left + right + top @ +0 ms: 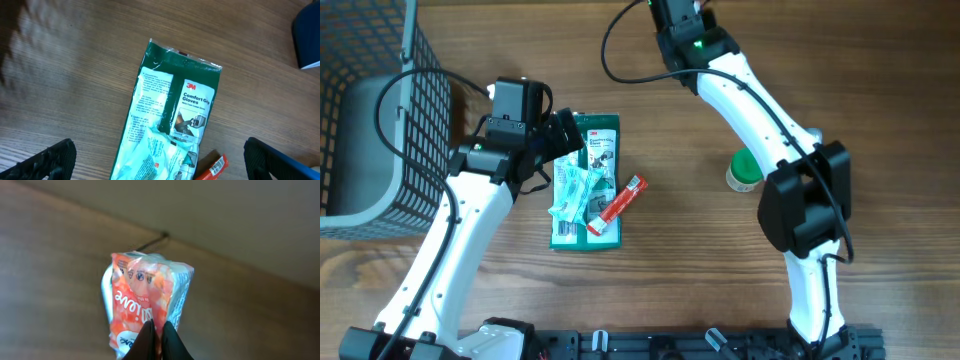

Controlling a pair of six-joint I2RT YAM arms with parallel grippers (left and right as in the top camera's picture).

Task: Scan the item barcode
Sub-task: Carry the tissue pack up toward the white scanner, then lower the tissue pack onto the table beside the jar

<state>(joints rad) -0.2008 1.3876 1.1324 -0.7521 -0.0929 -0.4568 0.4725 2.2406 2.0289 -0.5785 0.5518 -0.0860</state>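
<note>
The left gripper (563, 137), jaws spread wide and empty, hovers over the green glove pack (172, 130), which lies flat well below its fingertips, long axis running away from it, while the far-off right gripper (158, 339) pinches an orange packet (145, 300).

The table (880, 90) is warm brown wood grain; at its centre the glove pack (600, 140) is dark green with white label panels, a pale turquoise packet (570, 195) over it, a red-orange tube (620, 203) at its four o'clock; toward three o'clock a green-and-white bottle (744, 172); at ten o'clock the basket (420, 60) is black mesh over grey; the pouch (142, 300) is orange-red with white lettering and silvery edges
</note>
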